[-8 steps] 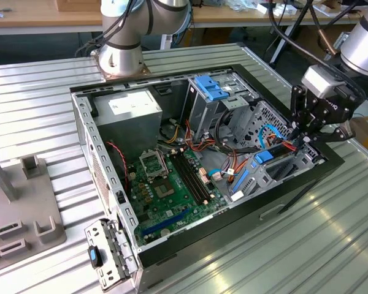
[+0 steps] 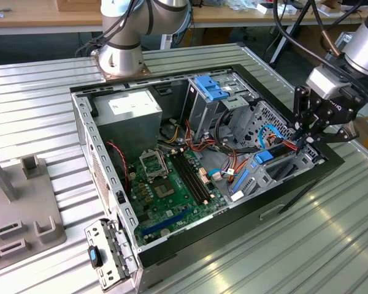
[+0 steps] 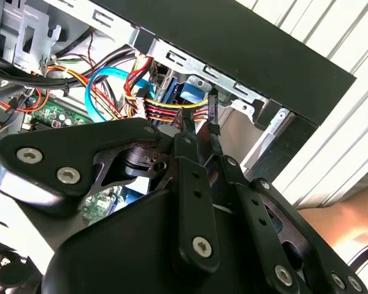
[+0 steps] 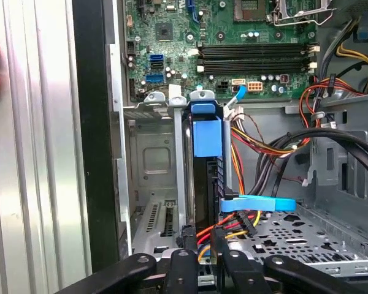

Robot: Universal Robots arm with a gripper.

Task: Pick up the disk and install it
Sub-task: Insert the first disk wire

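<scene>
Our hand [image 2: 302,138], fingers parted, hovers over the seated disk [image 4: 207,159]; we should press squarely.

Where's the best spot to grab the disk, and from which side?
Probably the blue end tab on the narrow exposed edge of the disk, coming in through the case's open side. It stands on edge in the metal bay, so its broad faces look walled in.

Disk [image 4: 207,160] upright in drive bay [image 4: 152,160] beside motherboard [image 4: 233,37].

Ribbed, seemingly metal table [image 2: 43,98]
</scene>
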